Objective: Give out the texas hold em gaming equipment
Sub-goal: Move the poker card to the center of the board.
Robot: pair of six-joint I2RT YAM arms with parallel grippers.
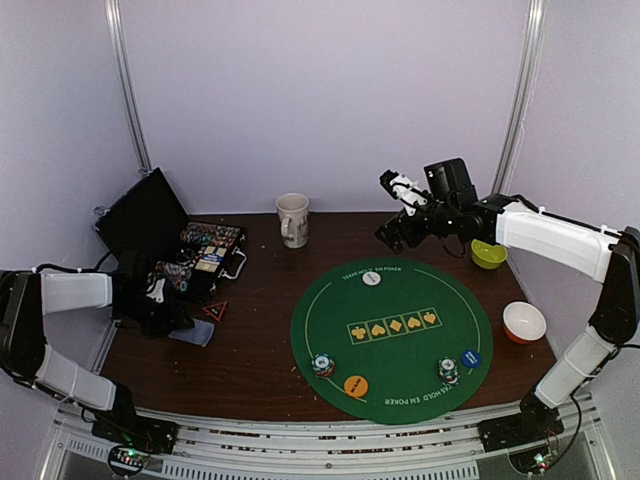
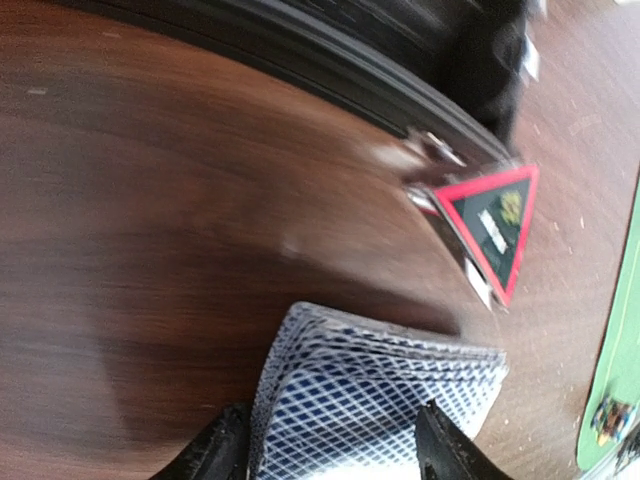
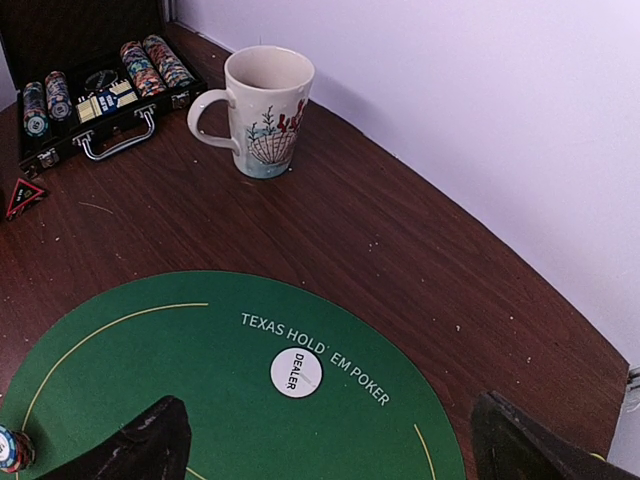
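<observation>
Presently, item in hand: deck [image 2: 380,390], blue-backed, lying flat on the table just beside the case [image 1: 205,258], well left of the mat [image 1: 400,300].

Left gripper [image 2: 335,445]: fingers straddle the deck's near end. We cannot tell whether they pinch it or merely flank it.

Right gripper [image 3: 328,415]: fingers spread wide, nothing between them, hovering over the mat's far edge near the dealer button [image 3: 297,372].

On the mat: two chip stacks [image 1: 322,365], orange disc [image 1: 356,385], blue disc [image 1: 471,358].

Handling note: we judge the step to be lifting the deck. The stack looks slightly fanned, so we would set the fingers square on opposite edges, low against the table, and close gently so no bottom cards slip out.

Not made out: the deck's near end, cut off by the wrist view's frame. From above, the arm hides most of it. We cannot give the card count, and the case is blurred in the wrist view.
</observation>
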